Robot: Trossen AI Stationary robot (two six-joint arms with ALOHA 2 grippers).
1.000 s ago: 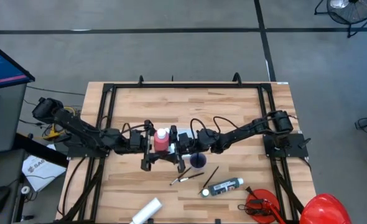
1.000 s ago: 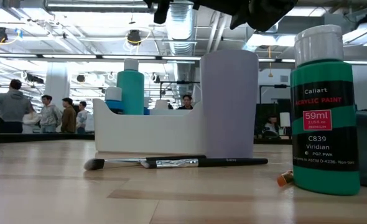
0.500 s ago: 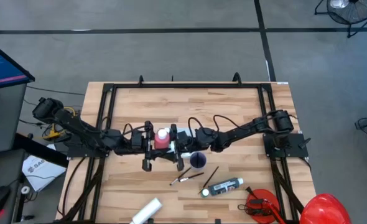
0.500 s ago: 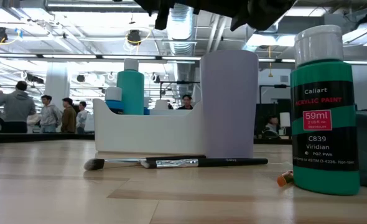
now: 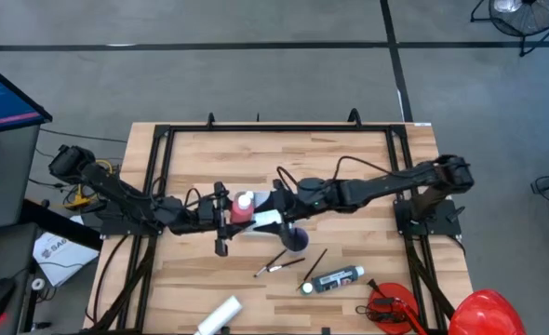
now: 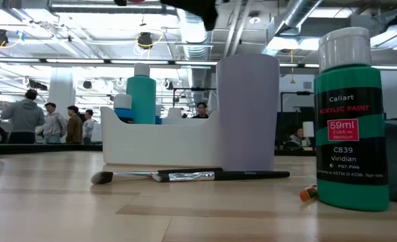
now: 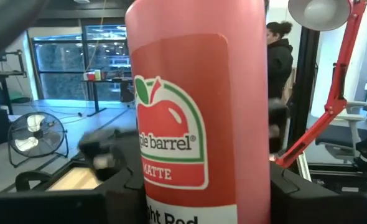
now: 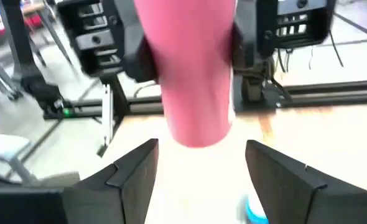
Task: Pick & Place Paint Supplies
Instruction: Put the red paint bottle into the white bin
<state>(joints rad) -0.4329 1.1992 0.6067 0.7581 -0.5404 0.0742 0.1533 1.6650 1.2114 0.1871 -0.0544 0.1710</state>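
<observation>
In the high view my left gripper point(image 5: 226, 216) is over the table's middle, shut on a red paint bottle point(image 5: 242, 212) with a white cap point(image 5: 245, 198). The left wrist view fills with that bottle point(image 7: 196, 106) and its apple label. My right gripper point(image 5: 276, 203) is just right of the bottle, open. In the right wrist view its fingers point(image 8: 134, 177) stand apart, short of the bottle point(image 8: 193, 74). Two dark-handled brushes point(image 5: 279, 265) and a black tube with a white cap point(image 5: 335, 278) lie on the table's near part. My left gripper pinches the red bottle's body point(image 8: 171, 56) between its two fingers point(image 8: 140, 53), one on each side, coming level from the table's left. The bottle is lifted clear, and its lower end point(image 8: 196, 134) hangs free above the table.
A white caddy point(image 6: 158, 141) holding a teal bottle point(image 6: 142, 97) and a lavender cup point(image 6: 247, 111) stand under the grippers. A green Viridian bottle point(image 6: 352, 114) and a brush point(image 6: 192, 175) are nearer. A white bottle point(image 5: 219, 316), a red tool point(image 5: 391, 307) and a red dome point(image 5: 484, 312) lie by the near edge.
My right gripper has shifted slightly right, still beside the bottle, its arm stretching out straighter from its base. My left gripper has kept the red bottle and stayed in place. Both are still mostly out of the low view.
</observation>
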